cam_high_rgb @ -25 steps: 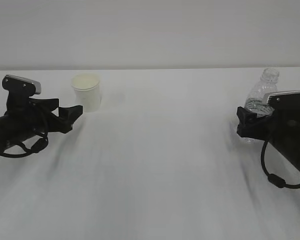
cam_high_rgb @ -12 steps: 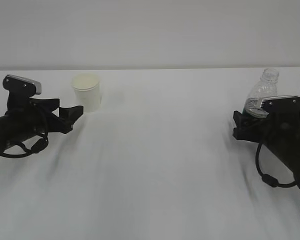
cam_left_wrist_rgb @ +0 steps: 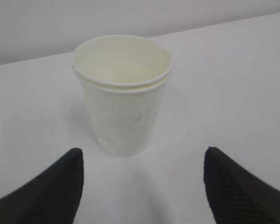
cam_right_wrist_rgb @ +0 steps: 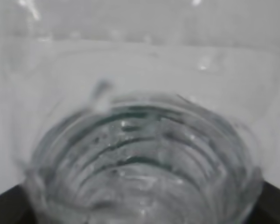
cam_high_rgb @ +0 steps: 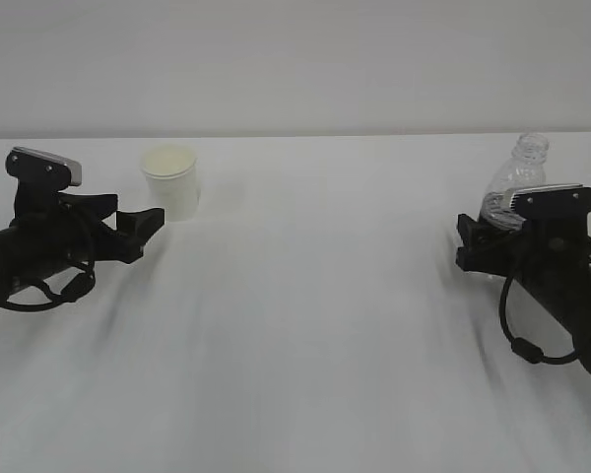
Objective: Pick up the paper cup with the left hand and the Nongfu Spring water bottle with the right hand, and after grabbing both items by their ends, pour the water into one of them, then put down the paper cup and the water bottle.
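Note:
The white paper cup (cam_high_rgb: 170,182) stands upright on the table at the far left. My left gripper (cam_high_rgb: 143,222) is open just in front of it. In the left wrist view the cup (cam_left_wrist_rgb: 123,93) sits straight ahead, beyond the two black fingertips (cam_left_wrist_rgb: 60,186), with nothing between them. The clear ribbed water bottle (cam_high_rgb: 517,177) stands at the right, its lower half hidden behind my right gripper (cam_high_rgb: 473,246). The bottle (cam_right_wrist_rgb: 140,154) fills the right wrist view between the black fingers (cam_right_wrist_rgb: 2,210), whose jaws stand wide on either side. I cannot tell whether they touch it. The water is hard to make out.
A plain white table (cam_high_rgb: 305,325) runs back to a pale wall. Only the two arms, the cup and the bottle are on it. A black cable loop (cam_high_rgb: 532,345) hangs under the right arm.
My right gripper has shifted a little to the left and closer around the bottle. The bottle, the cup and the left arm have stayed where they were.

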Robot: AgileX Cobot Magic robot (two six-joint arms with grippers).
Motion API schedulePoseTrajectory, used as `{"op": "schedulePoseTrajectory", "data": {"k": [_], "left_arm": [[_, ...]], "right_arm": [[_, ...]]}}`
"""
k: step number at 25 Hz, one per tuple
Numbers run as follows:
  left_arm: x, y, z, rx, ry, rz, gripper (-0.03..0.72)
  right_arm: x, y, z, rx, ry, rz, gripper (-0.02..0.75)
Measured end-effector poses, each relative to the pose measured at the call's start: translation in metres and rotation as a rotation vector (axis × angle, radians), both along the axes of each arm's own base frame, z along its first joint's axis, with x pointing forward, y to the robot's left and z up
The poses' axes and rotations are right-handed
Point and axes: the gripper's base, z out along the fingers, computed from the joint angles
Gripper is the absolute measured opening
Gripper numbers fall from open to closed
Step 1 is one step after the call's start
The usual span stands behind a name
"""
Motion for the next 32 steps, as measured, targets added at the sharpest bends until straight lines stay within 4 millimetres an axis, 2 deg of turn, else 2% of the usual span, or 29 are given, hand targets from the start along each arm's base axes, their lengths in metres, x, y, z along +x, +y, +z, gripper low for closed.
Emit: {"op": "schedulePoseTrajectory", "data": {"k": [9,16,32], "left_arm": [[-0.0001,-0.0002,0.0,0.001,0.0,-0.002,0.575],[-0.0001,-0.0002,0.0,0.001,0.0,-0.002,0.568],[-0.0001,-0.0002,0.0,0.001,0.0,-0.002,0.562]], "right_arm": [[-0.0009,-0.0001,-0.0047,-0.001,0.013,0.0,0.586],[-0.0009,-0.0001,-0.0047,-0.001,0.013,0.0,0.508],[-0.001,0.0011,-0.0045,0.001,0.012,0.012,0.48]]}}
